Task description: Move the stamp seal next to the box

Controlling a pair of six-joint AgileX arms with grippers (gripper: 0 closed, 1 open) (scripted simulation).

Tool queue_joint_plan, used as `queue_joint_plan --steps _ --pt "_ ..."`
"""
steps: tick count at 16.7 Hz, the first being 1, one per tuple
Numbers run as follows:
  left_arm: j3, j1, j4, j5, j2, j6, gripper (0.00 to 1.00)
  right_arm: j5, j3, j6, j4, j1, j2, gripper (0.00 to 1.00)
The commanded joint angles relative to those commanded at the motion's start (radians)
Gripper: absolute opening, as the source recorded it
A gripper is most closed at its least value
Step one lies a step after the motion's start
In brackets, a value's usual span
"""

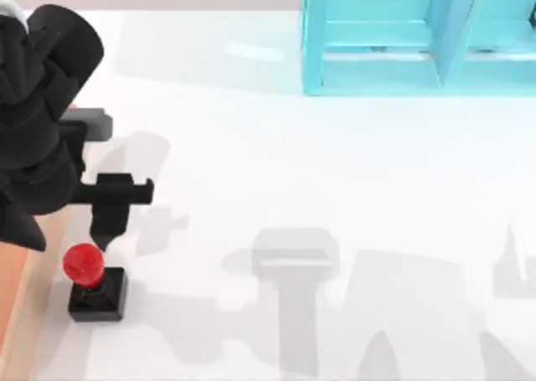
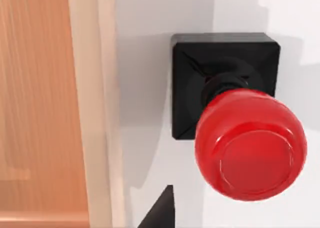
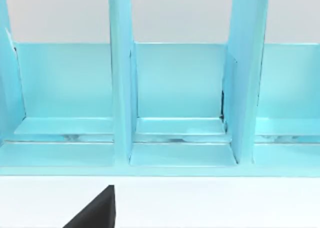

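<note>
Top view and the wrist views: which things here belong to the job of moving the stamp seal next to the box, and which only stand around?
Belong to the job:
- stamp seal, upright on the table, beside the box rim
- box, at the table's left edge
- left gripper, just above the red knob

Only standing around:
- cyan compartmented rack, at the far side
- white table
</note>
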Motion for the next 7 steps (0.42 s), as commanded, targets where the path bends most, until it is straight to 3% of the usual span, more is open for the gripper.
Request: queue_joint_plan --steps 2,7 --pt "0.0 0.0 0.0 0.0 0.0 0.0 1.0 0.0 0.0 0.0 0.0 0.0 0.0 1.0" --pt "0.0 0.0 0.0 0.0 0.0 0.0 1.0 0.0 0.0 0.0 0.0 0.0 0.0 1.0"
